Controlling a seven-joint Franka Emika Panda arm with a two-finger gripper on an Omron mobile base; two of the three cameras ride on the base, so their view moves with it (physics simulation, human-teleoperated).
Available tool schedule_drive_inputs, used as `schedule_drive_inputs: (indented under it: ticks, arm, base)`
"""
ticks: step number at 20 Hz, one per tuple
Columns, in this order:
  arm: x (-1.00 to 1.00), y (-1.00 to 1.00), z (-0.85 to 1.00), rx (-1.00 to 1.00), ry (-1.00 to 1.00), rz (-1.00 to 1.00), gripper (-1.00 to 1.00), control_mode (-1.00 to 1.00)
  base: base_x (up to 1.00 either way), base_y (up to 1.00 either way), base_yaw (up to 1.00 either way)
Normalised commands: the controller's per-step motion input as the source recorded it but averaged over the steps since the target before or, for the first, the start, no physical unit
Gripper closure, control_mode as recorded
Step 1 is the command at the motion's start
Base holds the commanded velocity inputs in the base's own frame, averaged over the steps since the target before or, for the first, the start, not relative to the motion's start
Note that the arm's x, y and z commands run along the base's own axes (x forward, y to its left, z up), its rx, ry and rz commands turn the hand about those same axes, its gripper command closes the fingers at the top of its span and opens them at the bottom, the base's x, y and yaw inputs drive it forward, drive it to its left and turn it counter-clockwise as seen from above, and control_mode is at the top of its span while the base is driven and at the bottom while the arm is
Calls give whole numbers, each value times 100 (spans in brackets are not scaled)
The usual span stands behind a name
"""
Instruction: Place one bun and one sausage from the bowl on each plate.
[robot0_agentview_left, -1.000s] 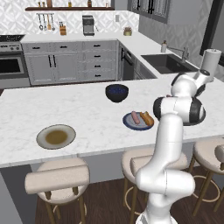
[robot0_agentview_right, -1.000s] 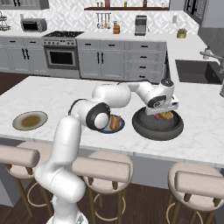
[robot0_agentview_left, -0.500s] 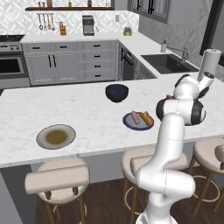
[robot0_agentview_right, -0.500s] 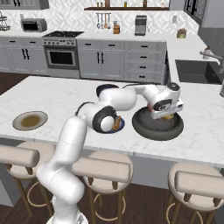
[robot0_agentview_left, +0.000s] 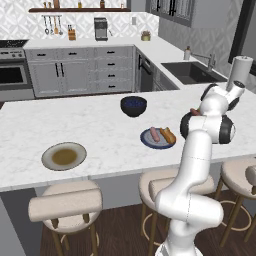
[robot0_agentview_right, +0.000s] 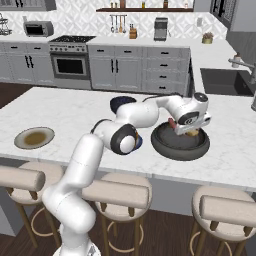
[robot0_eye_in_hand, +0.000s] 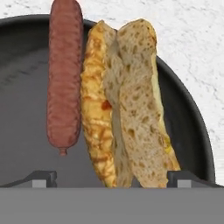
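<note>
Open tool (robot0_eye_in_hand: 111, 177) low over bun (robot0_eye_in_hand: 127, 105)

Sausage (robot0_eye_in_hand: 64, 74) and bun (robot0_eye_in_hand: 127, 105) lie side by side in the bowl (robot0_eye_in_hand: 192, 131).

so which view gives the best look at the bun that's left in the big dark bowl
The hand view: the bun lies split open right below the camera, beside the sausage in the bowl. In the right base view only a sliver of bun peeks from under the open gripper. In the left base view the arm hides it.
</note>
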Motion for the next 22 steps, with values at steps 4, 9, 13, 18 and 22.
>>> schedule_drive_inputs:
  ticks: [4, 9, 13, 18, 22]
  arm:
    - [0, 29, -4, -6, 3, 1, -100, -100]
    - [0, 42, -21, -9, 4, 3, -100, -100]
    - [0, 18, -14, -3, 1, 4, -100, -100]
    - [3, -12, 0, 0, 0, 8, -100, -100]
    - [2, -37, 0, 0, -2, 10, -100, -100]
  base:
    - [0, 0, 0]
    - [0, 0, 0]
    - [0, 0, 0]
    - [0, 0, 0]
    - [0, 0, 0]
